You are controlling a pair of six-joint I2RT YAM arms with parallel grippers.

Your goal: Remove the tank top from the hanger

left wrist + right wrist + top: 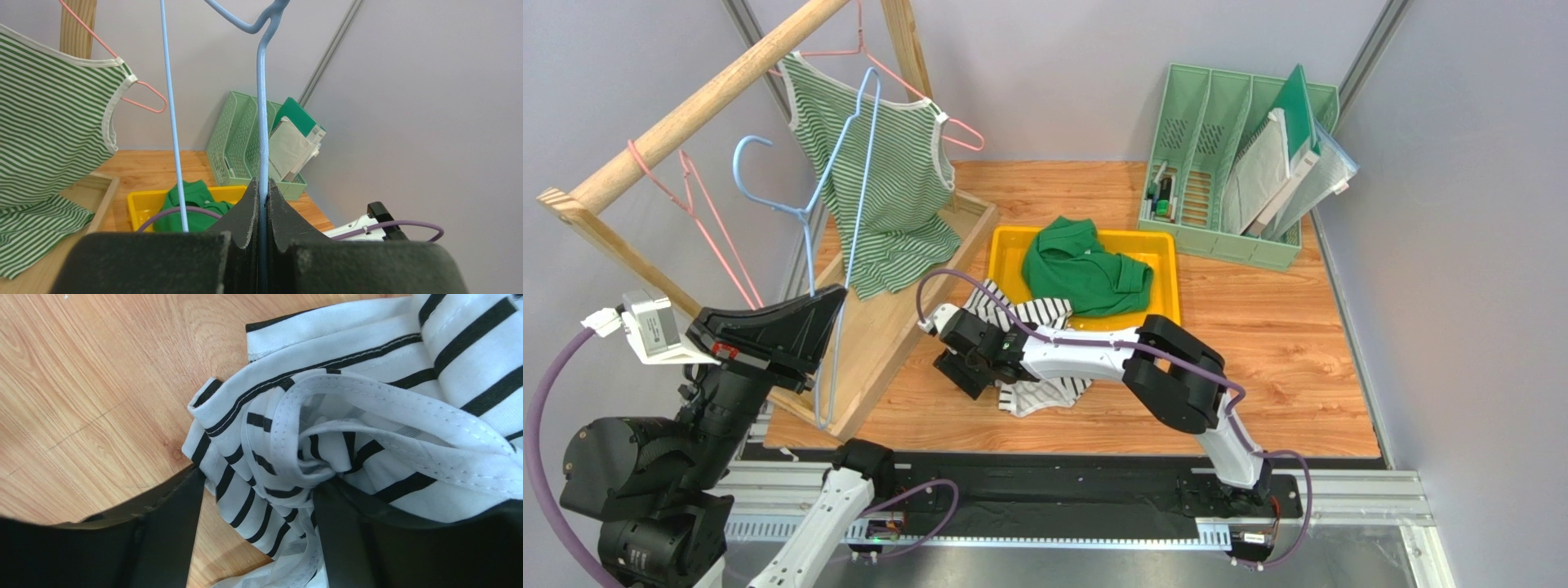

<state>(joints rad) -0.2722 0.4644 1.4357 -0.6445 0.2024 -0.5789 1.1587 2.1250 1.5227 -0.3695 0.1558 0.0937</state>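
Left hand (pixel 263 190) pressed tight on blue hanger (pixel 263 122) wire. Right hand (pixel 258 496) straddles black-striped tank top (pixel 344 404), bunched on tabletop (pixel 1284 368); I'm not squeezing yet. Risks: lifting unreleased drags cloth along; swinging hanger snags green striped top (pixel 891 184).

Bright, even, diffuse light filled the scene, and only soft shadows lay on the wooden table (pixel 1308 368) under the right arm (pixel 1173 374). Up close, the left gripper (pixel 263 191) looked dark and slightly blurred. The striped garment (pixel 344 416) was sharp in the right gripper (pixel 258 502), whose fingers (pixel 166 539) were shadowed.
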